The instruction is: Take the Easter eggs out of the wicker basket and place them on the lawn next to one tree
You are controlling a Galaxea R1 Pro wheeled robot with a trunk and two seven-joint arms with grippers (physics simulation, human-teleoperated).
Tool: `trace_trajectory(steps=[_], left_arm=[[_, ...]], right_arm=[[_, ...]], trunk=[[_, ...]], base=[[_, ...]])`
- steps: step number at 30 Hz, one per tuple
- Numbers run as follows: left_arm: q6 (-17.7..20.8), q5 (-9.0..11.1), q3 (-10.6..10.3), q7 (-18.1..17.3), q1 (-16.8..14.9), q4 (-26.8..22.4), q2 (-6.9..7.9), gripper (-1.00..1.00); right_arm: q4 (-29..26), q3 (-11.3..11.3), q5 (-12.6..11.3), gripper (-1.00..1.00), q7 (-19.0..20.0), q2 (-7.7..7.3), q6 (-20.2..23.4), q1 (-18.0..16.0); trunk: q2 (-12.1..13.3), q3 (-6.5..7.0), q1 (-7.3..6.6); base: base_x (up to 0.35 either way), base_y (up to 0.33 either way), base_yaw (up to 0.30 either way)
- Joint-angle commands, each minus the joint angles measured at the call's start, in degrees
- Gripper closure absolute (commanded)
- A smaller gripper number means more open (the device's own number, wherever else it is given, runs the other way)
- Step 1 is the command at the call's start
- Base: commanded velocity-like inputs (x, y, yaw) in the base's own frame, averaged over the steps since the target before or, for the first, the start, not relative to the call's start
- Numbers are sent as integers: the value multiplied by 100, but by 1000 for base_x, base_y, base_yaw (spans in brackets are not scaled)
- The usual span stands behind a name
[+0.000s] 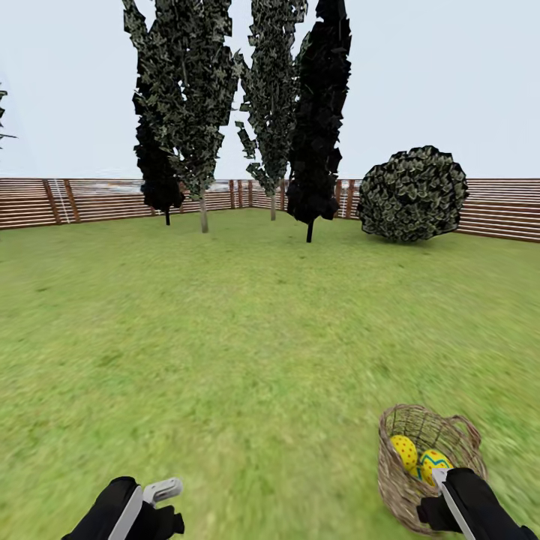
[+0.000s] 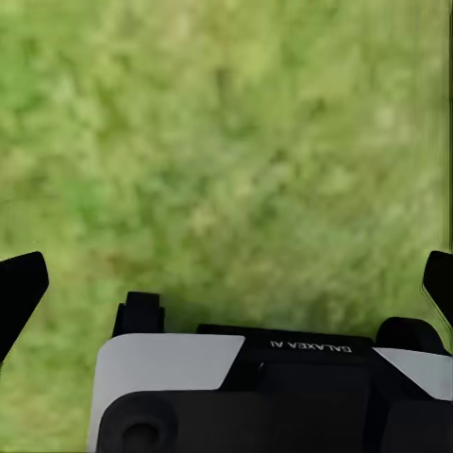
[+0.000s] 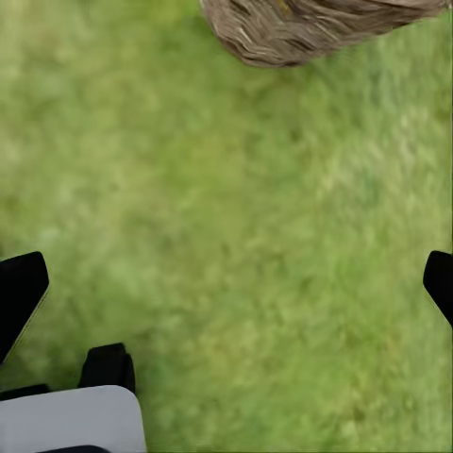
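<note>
- Head view has both my arms low at the bottom edge: left gripper (image 1: 154, 501) sits over bare lawn (image 1: 247, 337), its grey-white body tipped outward, and my right gripper (image 1: 450, 491) hangs just at the near side of the wicker basket (image 1: 424, 465).
- Left wrist view: my fingertips (image 2: 19, 288) stand far apart at either edge, nothing between them, just grass (image 2: 236, 142) beneath.
- Right wrist view: same story, fingertips (image 3: 21, 283) spread wide with nothing in them, grass (image 3: 245, 264) below, and the woven wall of the basket (image 3: 302, 28) poking in at the frame's edge beyond the fingers.
- Hard to read: both forearms are cut off by the bottom of the head view, and my right arm covers the basket's near rim.
- Easter eggs (image 1: 418, 456): two show inside the basket, yellow, one dotted red, one with a blue-green zigzag, and that one is partly behind my right gripper. I can't make out a third.
- Basket stands upright on the grass, just beside my right gripper, and well apart from the left one.
- Far across the lawn: dark narrow trees (image 1: 319, 112), a paler leafy tree (image 1: 196, 97), a round bush (image 1: 412, 193) and the brown slatted fence (image 1: 90, 199).
</note>
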Motion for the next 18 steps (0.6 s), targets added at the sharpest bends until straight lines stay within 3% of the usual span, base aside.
trace_trajectory(steps=[1, 18], left_arm=[[24, 20, 10, 4, -2, -5, -1, -100], [20, 5, 5, 4, 1, 3, -195, -100]], right_arm=[[-4, -5, 23, -100, 26, 0, 24, -1], [29, 13, 23, -100, 26, 17, 22, -4]], trunk=[[-3, -7, 4], [-3, -7, 4]], base=[[349, 0, 0], [348, 0, 0]])
